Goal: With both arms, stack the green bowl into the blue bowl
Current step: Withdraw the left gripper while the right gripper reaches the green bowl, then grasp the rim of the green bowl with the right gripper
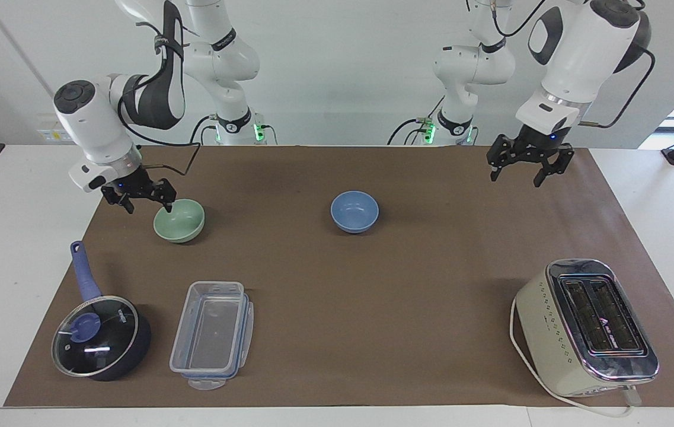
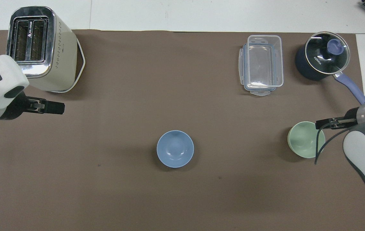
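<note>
container (image 1: 212,333) beside saucepan (image 1: 101,337), bowls nearer robots

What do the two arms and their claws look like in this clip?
Both arms are white and jointed, with dark grey joint covers and round dark end caps. A silver band sits at each wrist above a black two-finger claw: the left claw, the right claw. Black cables loop along both arms. Green lights glow at the bases.

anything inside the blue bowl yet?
No. The blue bowl is empty; its whole inner surface shows from overhead. The green bowl sits apart on the mat toward the right arm's end, with the open right claw at its rim. What lies under the blue bowl is hidden.
</note>
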Action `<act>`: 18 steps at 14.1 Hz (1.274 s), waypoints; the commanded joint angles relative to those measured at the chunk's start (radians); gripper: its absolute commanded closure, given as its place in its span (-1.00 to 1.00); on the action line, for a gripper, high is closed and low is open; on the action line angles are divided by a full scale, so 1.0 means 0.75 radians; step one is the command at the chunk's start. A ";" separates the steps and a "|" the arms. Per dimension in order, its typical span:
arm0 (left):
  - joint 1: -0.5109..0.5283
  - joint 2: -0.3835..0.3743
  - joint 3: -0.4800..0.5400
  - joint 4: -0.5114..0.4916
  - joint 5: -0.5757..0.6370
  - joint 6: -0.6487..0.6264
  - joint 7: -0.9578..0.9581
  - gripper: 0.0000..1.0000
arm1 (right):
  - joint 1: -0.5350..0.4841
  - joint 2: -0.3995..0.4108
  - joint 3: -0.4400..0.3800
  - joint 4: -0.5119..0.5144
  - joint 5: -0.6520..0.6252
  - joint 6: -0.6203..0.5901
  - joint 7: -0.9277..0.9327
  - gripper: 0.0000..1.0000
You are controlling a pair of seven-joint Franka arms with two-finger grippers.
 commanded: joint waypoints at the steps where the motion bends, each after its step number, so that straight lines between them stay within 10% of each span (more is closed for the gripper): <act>1: 0.054 0.133 -0.012 0.231 0.062 -0.133 0.071 -1.00 | -0.034 -0.022 0.003 -0.080 0.034 0.071 -0.046 -1.00; 16: 0.075 0.147 -0.012 0.336 0.050 -0.332 0.092 -1.00 | -0.091 0.103 0.005 -0.201 0.062 0.308 -0.114 -1.00; 18: 0.077 0.139 -0.012 0.336 0.048 -0.344 0.092 -1.00 | -0.091 0.103 0.003 -0.201 0.062 0.313 -0.112 -0.63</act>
